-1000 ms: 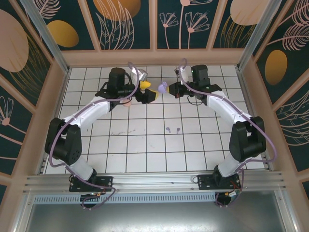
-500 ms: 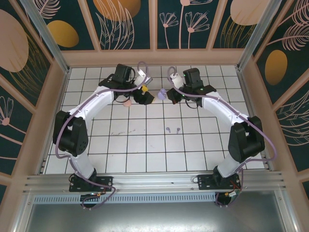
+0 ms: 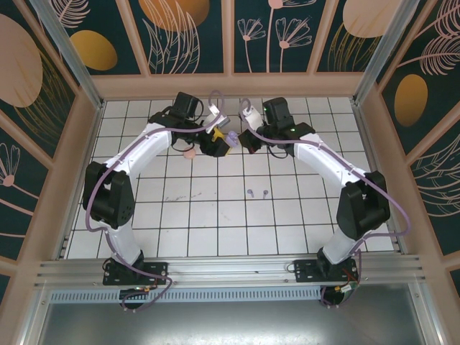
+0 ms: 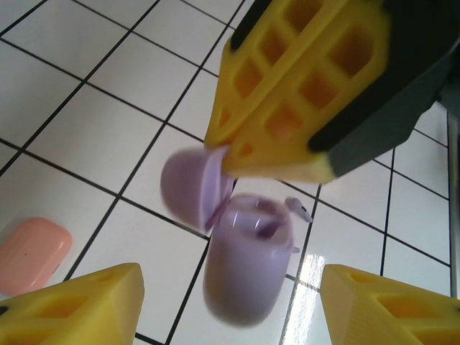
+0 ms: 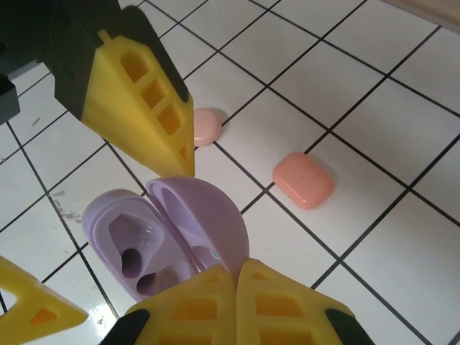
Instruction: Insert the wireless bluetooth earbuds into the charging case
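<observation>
- Leftward the right gripper [image 5: 237,280] has been carried over the last half second, and the gap to the left gripper [image 4: 230,277] has been closed, near the far middle of the table [image 3: 215,215].
- And the right gripper is seen clenched: both yellow fingers are pressed together on the open lid of the purple charging case [image 5: 136,248], which is held up off the tiles.
- Over on the left gripper, the jaws are spread wide and nothing is grasped; the case is hung between its two yellow fingers, with one fingertip just beside the lid.
- Dark sockets are shown inside the case body; whether a bud is seated there cannot be told.
- Two purple earbuds [image 3: 250,192] are laid side by side on the white tiles, nearer than both grippers and well apart from the case.
- A coral case [image 5: 302,180] and a pale pink rounded piece [image 5: 207,126] are left on the tiles to the left of the purple case, apart from each other.
</observation>
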